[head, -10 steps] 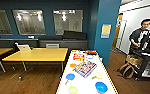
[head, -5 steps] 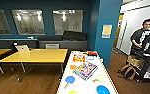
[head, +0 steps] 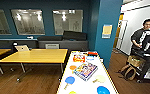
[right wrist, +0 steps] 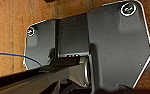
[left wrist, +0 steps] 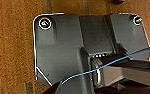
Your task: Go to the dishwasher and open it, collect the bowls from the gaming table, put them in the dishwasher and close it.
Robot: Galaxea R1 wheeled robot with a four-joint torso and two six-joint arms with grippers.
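The gaming table, with a glossy white top, runs away from me in the lower middle of the head view. On it lie a bright blue bowl at the near right, a blue ping-pong paddle at the near left and a cream paddle beyond the right bowl. A yellow-green bowl is cut off by the picture's edge. Both wrist views look down past the robot's dark plate onto brown wood floor.
A colourful flat box, an orange round piece and small boxes also lie on the white top. Yellow dining tables stand to the left, with a dark sofa behind. A person stands at the right beside a bag.
The whole head picture has shifted slightly, so the camera has moved a little. The things on the white top lie as before.
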